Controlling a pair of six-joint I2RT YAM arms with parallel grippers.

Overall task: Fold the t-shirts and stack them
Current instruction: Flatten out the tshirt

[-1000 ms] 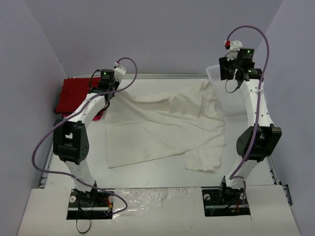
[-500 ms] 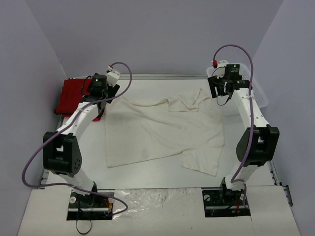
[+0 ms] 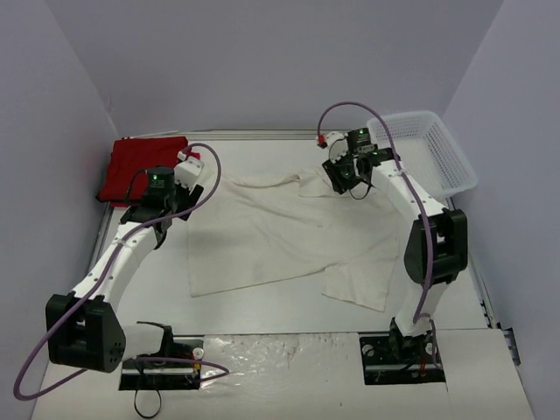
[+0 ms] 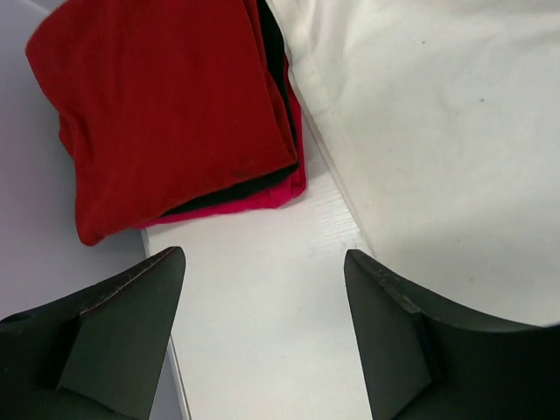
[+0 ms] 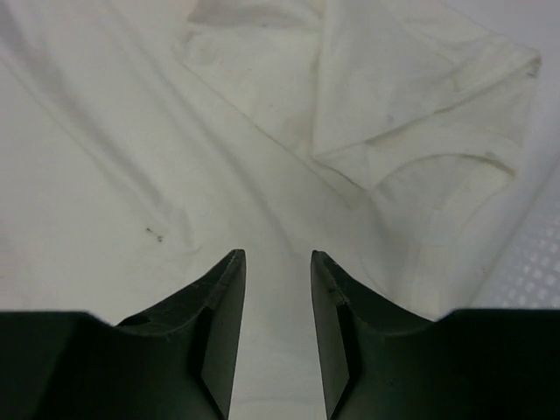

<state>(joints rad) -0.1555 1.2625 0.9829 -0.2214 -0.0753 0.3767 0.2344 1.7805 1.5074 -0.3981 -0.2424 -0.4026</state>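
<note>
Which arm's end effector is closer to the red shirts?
Left. The left end effector hovers just beside the red shirts' near corner; the right end effector is far away, over the white shirt.

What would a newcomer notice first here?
The big cream-white t-shirt lies unfolded and rumpled across the middle of the table, with the right gripper low over its far edge, jaws narrowly apart. Next come the bright red folded shirts, stacked at the far left corner near the wide-open left gripper. A white mesh basket sits far right.

Spread t-shirt point(image 3: 271, 236) centre, folded t-shirts point(image 3: 140, 166), seemingly stacked, far-left, basket point(image 3: 446, 157) far-right
</note>
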